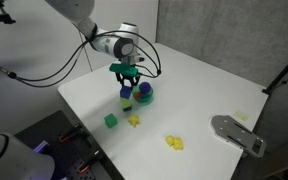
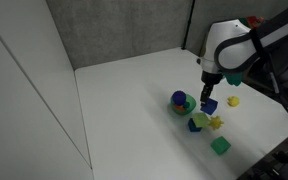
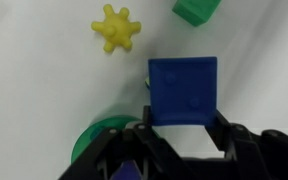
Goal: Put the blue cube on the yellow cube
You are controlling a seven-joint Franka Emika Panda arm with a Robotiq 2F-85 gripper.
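My gripper point(image 3: 184, 118) is shut on the blue cube point(image 3: 182, 90), with a finger on each side, and holds it well above the table. Both exterior views show the cube hanging under the gripper point(image 1: 127, 76) point(image 2: 209, 90): the blue cube point(image 1: 126, 93) point(image 2: 210, 105). The pale yellow cube point(image 1: 127, 104) point(image 2: 202, 118) sits on another blue cube close below and beside the held cube. It is mostly hidden in the wrist view.
A round green dish point(image 1: 145, 95) point(image 2: 180, 101) point(image 3: 96, 145) stands right next to the gripper. A green cube point(image 1: 111, 121) point(image 2: 220, 146) point(image 3: 197, 10) and a yellow spiky piece point(image 1: 134, 121) point(image 3: 116, 30) lie nearby. Another yellow piece point(image 1: 174, 143) and a grey object point(image 1: 239, 135) lie further off.
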